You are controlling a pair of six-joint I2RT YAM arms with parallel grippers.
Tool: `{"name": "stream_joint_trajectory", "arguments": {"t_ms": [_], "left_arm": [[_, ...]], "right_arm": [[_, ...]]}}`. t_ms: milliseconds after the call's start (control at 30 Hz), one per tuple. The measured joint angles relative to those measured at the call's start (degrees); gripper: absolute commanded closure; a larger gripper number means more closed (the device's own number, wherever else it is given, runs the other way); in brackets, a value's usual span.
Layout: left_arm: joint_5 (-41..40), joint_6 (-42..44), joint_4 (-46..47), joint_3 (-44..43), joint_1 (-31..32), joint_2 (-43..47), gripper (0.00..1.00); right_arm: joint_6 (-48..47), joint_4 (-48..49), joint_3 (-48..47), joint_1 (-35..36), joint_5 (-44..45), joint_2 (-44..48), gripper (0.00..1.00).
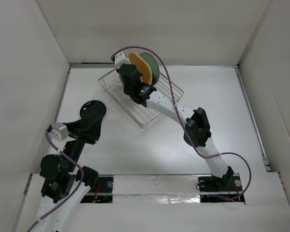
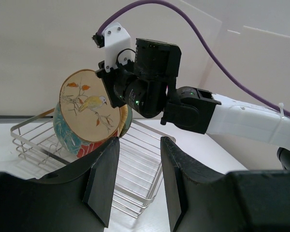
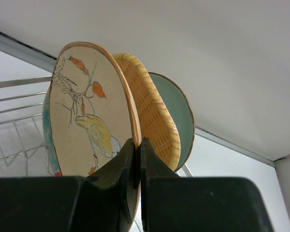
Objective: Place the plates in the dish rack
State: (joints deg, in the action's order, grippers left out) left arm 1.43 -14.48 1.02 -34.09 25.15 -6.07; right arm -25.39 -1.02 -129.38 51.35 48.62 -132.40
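Observation:
My right gripper (image 3: 137, 145) is shut on the rim of the beige floral plate (image 3: 87, 116) and holds it upright over the far end of the wire dish rack (image 1: 150, 118). The orange-tan plate (image 3: 150, 111) and the green plate (image 3: 181, 111) stand right behind it, and the red-rimmed teal plate (image 2: 70, 135) stands behind it too. In the left wrist view the right gripper (image 2: 115, 92) grips the beige plate (image 2: 89, 106) above the rack (image 2: 140, 164). My left gripper (image 2: 137, 159) is open and empty. The black plate (image 1: 94, 112) lies by the left gripper (image 1: 93, 126). The cream plate is out of view.
White walls close in the table on the left, back and right. The rack sits askew near the back wall (image 1: 159, 29). The right arm (image 1: 198, 128) stretches diagonally across the middle of the table.

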Motion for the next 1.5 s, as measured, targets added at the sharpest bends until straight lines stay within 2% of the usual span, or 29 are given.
{"name": "stream_joint_trajectory", "arguments": {"t_ms": [267,700,733,767,800,833,967,1067,1133,1200,1233,1267,1300,1333,1400,1500], "left_arm": [[0.02,0.00,0.00,0.00,0.00,0.00,0.64],[0.02,-0.02,0.00,0.00,0.00,-0.02,0.64],[0.04,-0.02,0.00,0.00,0.00,-0.02,0.64],[0.02,0.00,0.00,0.00,0.00,-0.02,0.64],[0.02,-0.02,0.00,0.00,0.00,-0.02,0.64],[0.02,0.00,0.00,0.00,0.00,-0.02,0.64],[-0.04,-0.02,0.00,0.00,0.00,-0.11,0.64],[-0.28,-0.02,0.02,0.00,0.00,-0.74,0.64],[-0.74,-0.11,0.00,0.00,0.00,-1.84,0.65],[-1.62,-0.68,0.07,0.00,0.00,-3.54,0.67],[-1.92,-1.07,0.02,0.00,-0.02,-4.70,0.69],[-1.92,-1.53,0.00,0.00,-0.26,-6.12,0.70],[-1.88,-2.14,0.09,0.00,-0.70,-7.67,0.72],[-1.53,-2.73,0.07,0.00,-1.27,-9.31,0.82],[-0.85,-4.20,0.17,0.00,-2.89,-12.74,1.00],[0.00,-7.13,0.22,0.00,-6.23,-17.44,1.00]], "right_arm": [[-2.64,4.04,1.07,0.11,0.22,-0.33,1.00],[2.34,4.31,9.33,1.60,-1.31,-1.36,0.99],[2.99,4.57,9.64,1.60,-1.31,-1.36,0.93],[3.41,4.90,9.86,1.51,-1.49,-1.36,0.79],[4.26,4.94,9.88,1.42,-1.55,-1.36,0.73],[4.87,5.18,9.88,1.38,-1.57,-1.36,0.60],[7.67,5.49,9.88,1.51,-2.58,-0.50,0.34],[10.49,4.61,11.30,1.57,-4.68,2.43,0.25],[13.03,4.35,15.21,1.57,-6.67,7.06,0.24],[16.48,4.59,23.32,1.60,-8.96,14.71,0.31],[18.10,4.74,27.23,1.60,-10.27,19.02,0.40],[20.06,6.14,32.09,1.62,-11.74,23.56,0.77],[22.16,7.13,37.48,1.62,-13.07,28.70,0.95],[24.41,8.31,42.32,1.62,-14.40,33.55,1.00],[29.07,11.50,51.58,1.64,-17.59,42.38,1.00],[34.75,14.05,62.73,1.97,-21.24,51.91,1.00]]}}
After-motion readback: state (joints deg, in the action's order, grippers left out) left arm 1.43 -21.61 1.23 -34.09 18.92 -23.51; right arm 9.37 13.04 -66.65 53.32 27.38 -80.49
